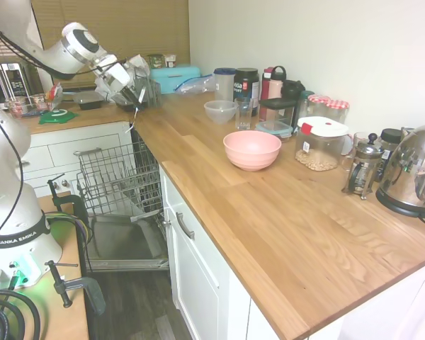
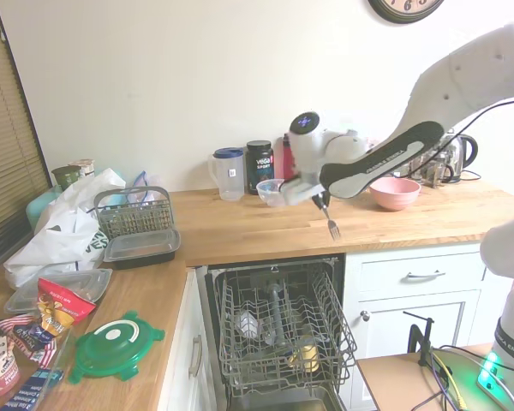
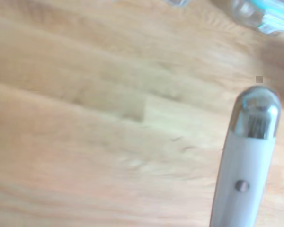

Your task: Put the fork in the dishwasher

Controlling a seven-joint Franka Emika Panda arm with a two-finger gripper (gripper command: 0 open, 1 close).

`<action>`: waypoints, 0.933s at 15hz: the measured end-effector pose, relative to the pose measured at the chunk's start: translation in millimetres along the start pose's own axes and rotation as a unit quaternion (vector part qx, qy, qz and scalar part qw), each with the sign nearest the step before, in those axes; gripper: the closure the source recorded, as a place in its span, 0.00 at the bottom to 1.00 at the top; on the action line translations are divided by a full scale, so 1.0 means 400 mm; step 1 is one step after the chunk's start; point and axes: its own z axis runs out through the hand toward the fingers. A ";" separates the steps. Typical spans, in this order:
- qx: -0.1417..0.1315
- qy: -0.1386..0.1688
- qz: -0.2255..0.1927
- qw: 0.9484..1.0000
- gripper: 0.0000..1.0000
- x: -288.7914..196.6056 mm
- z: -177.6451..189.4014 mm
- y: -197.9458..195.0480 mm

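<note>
The gripper is closed on the handle of the fork, which hangs below it with its tines pointing down, in the air above the front edge of the wooden counter. The dishwasher stands open just below, its wire rack pulled out.

Honey-brown wooden worktop with visible grain — white cabinets below. The fork is silvery; its handle shows pale white with a shiny metal cap. Pink bowl, grey wire rack, green lid — and a dark-fingered gripper on a white arm.
</note>
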 end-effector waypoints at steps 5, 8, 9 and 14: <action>-0.033 0.012 -0.038 0.999 1.00 -0.148 0.020 0.023; -0.045 0.008 -0.050 0.998 1.00 -0.204 0.029 0.045; -0.048 0.011 -0.056 0.997 1.00 -0.227 0.034 0.043; -0.072 0.042 -0.072 0.994 1.00 -0.370 0.157 -0.047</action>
